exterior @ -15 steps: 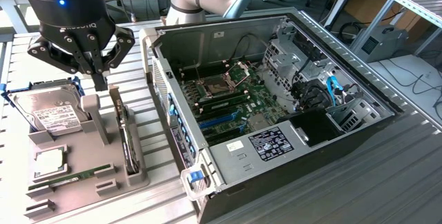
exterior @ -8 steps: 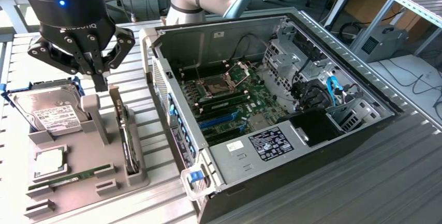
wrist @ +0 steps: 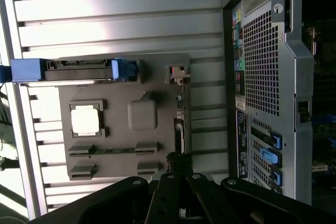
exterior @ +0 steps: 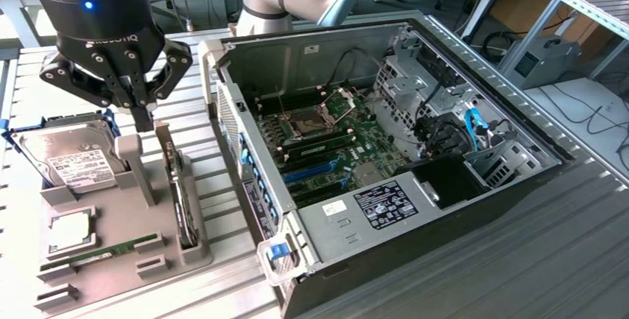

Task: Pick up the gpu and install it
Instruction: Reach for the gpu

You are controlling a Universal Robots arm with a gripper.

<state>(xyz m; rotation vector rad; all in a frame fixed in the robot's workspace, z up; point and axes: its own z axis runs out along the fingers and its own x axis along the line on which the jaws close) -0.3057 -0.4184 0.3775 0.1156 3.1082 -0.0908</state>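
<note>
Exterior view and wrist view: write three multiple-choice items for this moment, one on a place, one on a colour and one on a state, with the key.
1. Where is the gpu?
A) on the floor
B) on edge in the grey fixture
C) in a person's hand

2. What colour is the carrier around the hard drive?
A) blue
B) red
C) yellow

3. How is the computer case?
A) closed by its panel
B) covered with a cloth
C) open

Key:
1 B: the card stands in the fixture's slot beside the case.
2 A: blue ends show at the drive.
3 C: the motherboard lies exposed.
</note>
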